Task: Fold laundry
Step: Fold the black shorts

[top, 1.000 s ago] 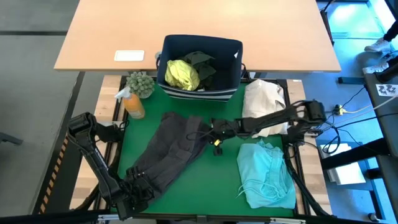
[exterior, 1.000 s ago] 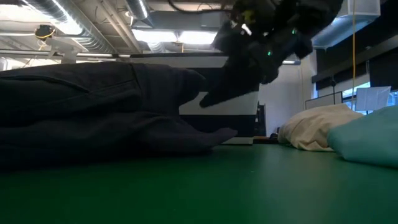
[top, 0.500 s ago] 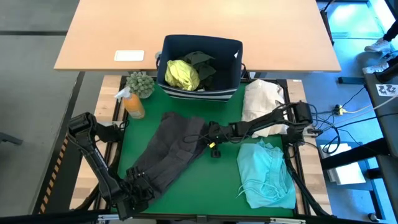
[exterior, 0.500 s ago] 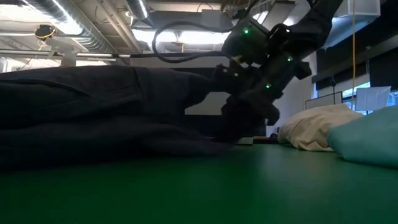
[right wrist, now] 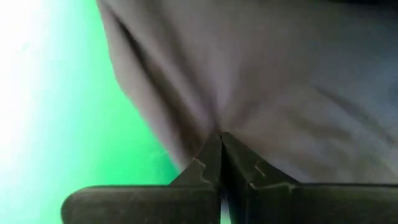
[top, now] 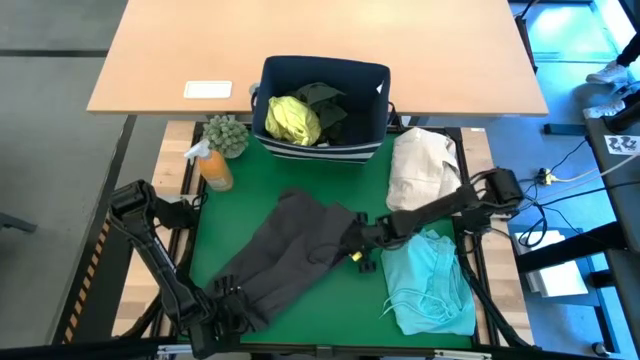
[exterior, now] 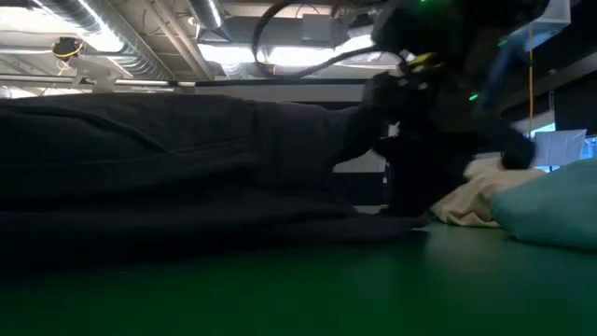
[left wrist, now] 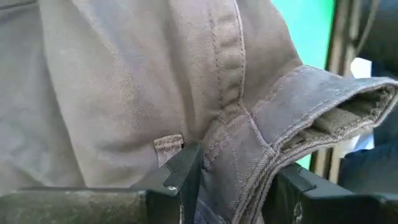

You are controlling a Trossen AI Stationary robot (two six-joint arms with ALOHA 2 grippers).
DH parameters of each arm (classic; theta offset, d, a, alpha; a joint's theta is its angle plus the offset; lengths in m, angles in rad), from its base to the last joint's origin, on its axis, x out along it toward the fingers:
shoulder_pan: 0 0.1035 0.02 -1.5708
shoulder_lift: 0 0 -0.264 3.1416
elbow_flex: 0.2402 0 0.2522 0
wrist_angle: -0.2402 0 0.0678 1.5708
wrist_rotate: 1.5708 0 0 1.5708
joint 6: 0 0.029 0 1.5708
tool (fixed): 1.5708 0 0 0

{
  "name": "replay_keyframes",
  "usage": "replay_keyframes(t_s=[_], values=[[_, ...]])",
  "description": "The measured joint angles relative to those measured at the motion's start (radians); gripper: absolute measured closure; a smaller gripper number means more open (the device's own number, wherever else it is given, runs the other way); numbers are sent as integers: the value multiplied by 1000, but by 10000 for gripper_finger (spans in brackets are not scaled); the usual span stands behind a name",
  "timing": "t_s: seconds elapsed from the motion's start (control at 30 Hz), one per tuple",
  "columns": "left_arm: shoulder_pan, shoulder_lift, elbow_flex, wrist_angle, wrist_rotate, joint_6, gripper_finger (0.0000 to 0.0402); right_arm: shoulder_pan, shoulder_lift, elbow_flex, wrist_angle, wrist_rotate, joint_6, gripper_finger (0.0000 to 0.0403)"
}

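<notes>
Charcoal grey trousers [top: 290,250] lie slantwise on the green mat [top: 330,300], from the near left corner toward the middle; in the low view the trousers [exterior: 159,168] fill the left. My left gripper [top: 228,303] holds their near-left end. My right gripper [top: 348,238] is shut on their far-right end. A turquoise garment [top: 430,282] lies flat at the near right. A yellow-green shirt [top: 292,118] and a dark garment [top: 325,98] sit in the navy bin [top: 375,85]. My left gripper [left wrist: 239,180] pinches the trousers' thick stitched waistband [left wrist: 249,134] between its two fingers [left wrist: 183,174], beside a belt loop. The band is doubled over, so several layers are caught. The cloth beyond it lies on the mat. My right gripper [right wrist: 221,163] pinches a thin pucker of the trousers' cloth [right wrist: 219,127] at its fingertips, close to an edge of the garment. The fingers slant down from the table's right side. The cloth around the pinch rests on the mat.
A cream-beige bundle [top: 425,165] lies at the far right of the mat. An orange spray bottle [top: 213,168] and a small plant [top: 227,133] stand at the far left. A wooden table [top: 450,60] behind carries a white item [top: 208,89].
My right gripper has tipped downward and gone toward the table's near and right edges with the cloth in its hold. The trousers' far end has slid that way along the mat and spread out; the waistband end in my left gripper has stayed put.
</notes>
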Motion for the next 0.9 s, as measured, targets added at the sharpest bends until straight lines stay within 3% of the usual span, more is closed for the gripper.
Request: replay_keyframes(t_s=[0.23, 0.4, 0.63, 0.9], values=[[29, 0, 0, 85, -1, 92, 274, 96, -52, 0, -134, 74, 104, 402], [42, 0, 0, 137, -2, 156, 274, 138, -84, 1, -136, 113, 129, 402], [40, 0, 0, 133, 4, 161, 274, 118, -117, 2, -98, 184, 100, 402], [38, 0, 0, 114, -6, 160, 287, 43, -117, 2, -20, 172, 30, 402]])
